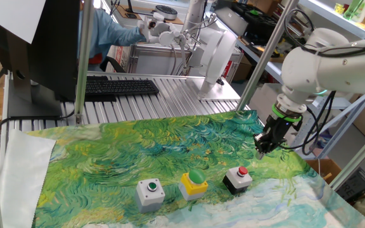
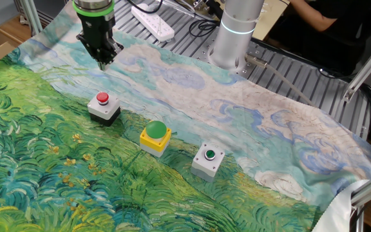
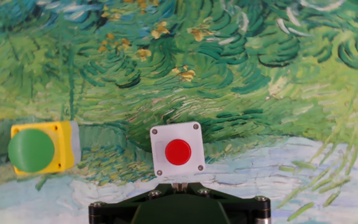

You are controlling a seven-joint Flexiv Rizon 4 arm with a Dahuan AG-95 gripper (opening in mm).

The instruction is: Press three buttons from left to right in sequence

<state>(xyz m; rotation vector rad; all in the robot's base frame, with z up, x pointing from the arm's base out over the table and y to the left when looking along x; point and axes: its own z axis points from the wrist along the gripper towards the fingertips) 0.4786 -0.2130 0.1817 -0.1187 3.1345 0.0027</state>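
Grey button box out of the hand view, end effector [image 3: 179,208] fingertips visible at its lower edge, yellow box [image 3: 42,147] partly shadowed

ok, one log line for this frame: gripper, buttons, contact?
gripper: shut, pointing down, above cloth | nearest: red button | contact: none | green dome, small green button: untouched
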